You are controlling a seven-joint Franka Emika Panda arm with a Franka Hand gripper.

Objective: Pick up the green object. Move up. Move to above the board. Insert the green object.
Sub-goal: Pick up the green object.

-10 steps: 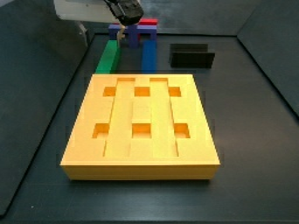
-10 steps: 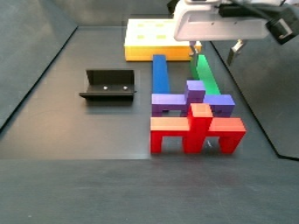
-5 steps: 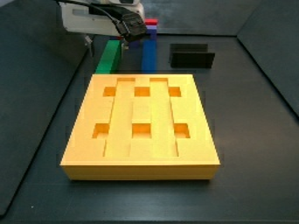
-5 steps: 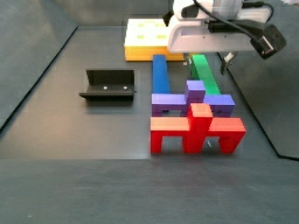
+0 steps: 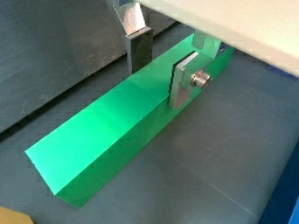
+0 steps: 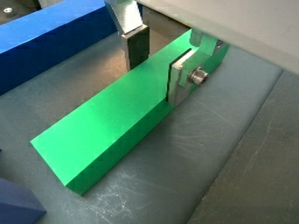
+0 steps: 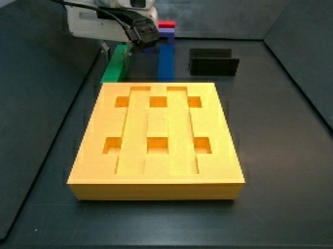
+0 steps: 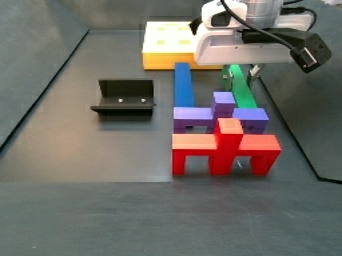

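This is a robot test cell in a lab: a dark, matte floor walled by dark panels, holding only bright block-like test pieces rather than household things. Beside the grooved orange-yellow board point(image 7: 158, 136) with its square holes lie a green object point(image 8: 241, 92), a blue bar point(image 8: 183, 84), a purple piece, a red piece point(image 8: 222, 136) and a small black box point(image 7: 213, 61). The gripper point(image 5: 162, 66), a machine part of silver plates and screws, hangs over the green object beyond the board's far end.

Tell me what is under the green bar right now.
The green bar lies flat on the dark floor; nothing else shows beneath it. The gripper straddles it, a finger on each side. The underside itself is hidden.
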